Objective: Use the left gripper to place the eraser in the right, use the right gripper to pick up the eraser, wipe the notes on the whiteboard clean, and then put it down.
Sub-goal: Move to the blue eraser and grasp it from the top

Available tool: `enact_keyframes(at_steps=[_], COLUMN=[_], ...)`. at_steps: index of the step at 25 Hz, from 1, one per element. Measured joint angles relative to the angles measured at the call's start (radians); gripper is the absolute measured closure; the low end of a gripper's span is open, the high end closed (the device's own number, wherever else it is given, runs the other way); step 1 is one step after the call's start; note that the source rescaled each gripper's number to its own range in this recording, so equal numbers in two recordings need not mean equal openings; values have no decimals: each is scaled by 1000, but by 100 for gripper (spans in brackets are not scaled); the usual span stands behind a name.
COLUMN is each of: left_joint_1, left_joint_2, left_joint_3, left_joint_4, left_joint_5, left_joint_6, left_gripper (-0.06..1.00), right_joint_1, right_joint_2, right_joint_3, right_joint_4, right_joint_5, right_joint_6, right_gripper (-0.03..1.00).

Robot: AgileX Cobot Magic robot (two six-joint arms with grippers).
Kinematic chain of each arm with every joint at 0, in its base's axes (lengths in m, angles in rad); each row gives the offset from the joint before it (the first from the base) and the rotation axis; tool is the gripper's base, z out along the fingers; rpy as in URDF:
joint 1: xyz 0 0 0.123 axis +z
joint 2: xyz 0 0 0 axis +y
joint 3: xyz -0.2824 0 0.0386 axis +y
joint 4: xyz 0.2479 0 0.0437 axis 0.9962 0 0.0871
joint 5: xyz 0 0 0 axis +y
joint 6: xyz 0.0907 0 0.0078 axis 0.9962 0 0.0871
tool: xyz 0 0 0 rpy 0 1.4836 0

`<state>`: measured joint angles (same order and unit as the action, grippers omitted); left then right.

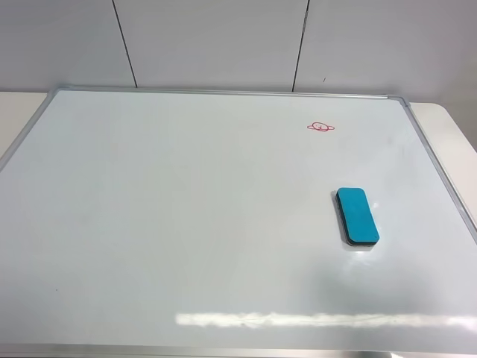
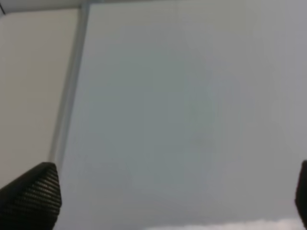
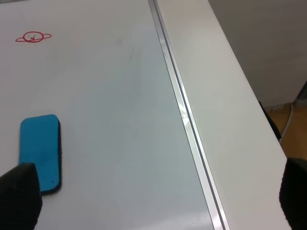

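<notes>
The eraser [image 1: 358, 216], teal-blue on a dark base, lies flat on the right part of the whiteboard [image 1: 186, 224]. The notes [image 1: 320, 127], a small red oval with a line through it, are further back on the board, apart from the eraser. Neither arm shows in the exterior high view. In the right wrist view the right gripper [image 3: 156, 196] is open and empty, and the eraser [image 3: 41, 153] lies by one fingertip [image 3: 19, 196], with the notes [image 3: 32, 37] beyond. In the left wrist view the left gripper [image 2: 165, 201] is open and empty over bare whiteboard [image 2: 192, 120].
The board's silver frame [image 3: 187, 120] runs along its right edge, with a strip of white table [image 3: 230, 96] beyond it and the floor past the table's edge. The frame's left side [image 2: 67, 96] shows in the left wrist view. A panelled wall [image 1: 223, 37] stands behind.
</notes>
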<state>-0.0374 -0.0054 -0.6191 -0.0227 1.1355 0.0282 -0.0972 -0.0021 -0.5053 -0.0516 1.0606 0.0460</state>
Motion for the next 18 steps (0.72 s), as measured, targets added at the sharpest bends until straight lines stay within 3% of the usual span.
enact_keyframes(at_steps=[8, 18], left_joint_1=[-81, -86], left_joint_2=[-1, -1], left_joint_3=[77, 114], left_joint_4=[-13, -12], left_joint_5=[-10, -75], left_joint_6=[-1, -2], left_gripper=[-5, -5], right_joint_1=[0, 0], right_joint_2=[0, 0], right_joint_3=[0, 0], right_joint_4=[0, 0], right_joint_5=[-1, -1], right_joint_6=[0, 0], right_gripper=[-3, -3])
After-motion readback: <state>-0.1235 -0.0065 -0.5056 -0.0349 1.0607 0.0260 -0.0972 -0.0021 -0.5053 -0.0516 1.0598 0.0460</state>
